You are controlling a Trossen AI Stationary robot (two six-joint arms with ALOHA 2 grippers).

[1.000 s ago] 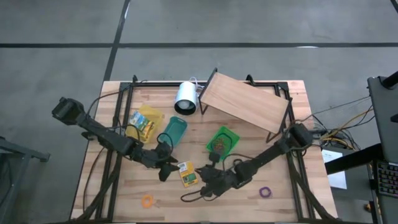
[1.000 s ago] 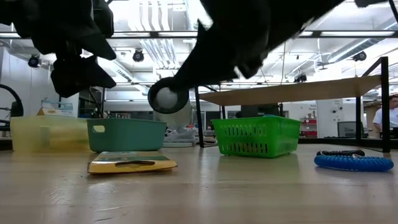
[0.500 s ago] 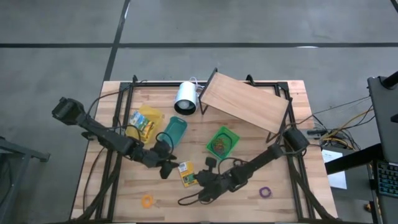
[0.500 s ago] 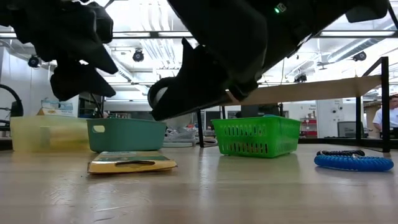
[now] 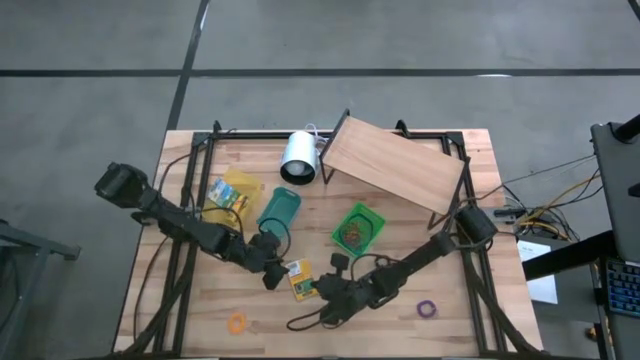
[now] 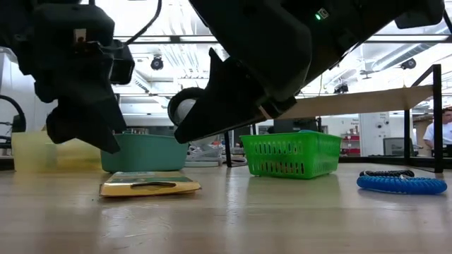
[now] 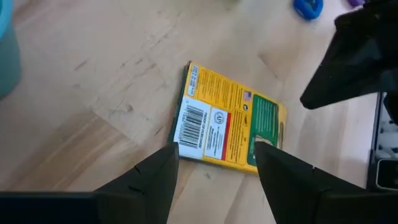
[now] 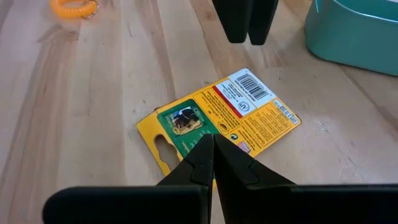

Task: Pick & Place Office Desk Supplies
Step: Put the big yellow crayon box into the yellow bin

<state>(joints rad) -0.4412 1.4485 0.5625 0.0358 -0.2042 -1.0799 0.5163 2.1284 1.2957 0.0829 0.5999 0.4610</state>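
Observation:
A yellow packet (image 5: 300, 279) with a green card end lies flat on the wooden table, barcode side up. My left gripper (image 7: 214, 163) hovers open just above the packet's barcode end (image 7: 196, 127), one finger on either side, touching nothing. It comes in from the table's left (image 5: 275, 272). My right gripper (image 8: 209, 146) is shut and points at the packet's green hang-tab end (image 8: 183, 121) from the right. In the low view its tip (image 6: 180, 130) stays above the packet (image 6: 150, 185).
A yellow bin (image 5: 232, 195), a teal bin (image 5: 278, 208) and a green basket (image 5: 357, 228) stand behind the packet. A white cylinder (image 5: 298, 155) and a slanted wooden board (image 5: 393, 165) are at the back. An orange band (image 5: 237, 322) and a purple band (image 5: 427, 308) lie near the front edge.
My left gripper has sunk toward the packet, shifted a little toward the table's right edge and rolled somewhat, staying open. My right gripper came down over the packet early in the second and has since held still. The packet has not moved.

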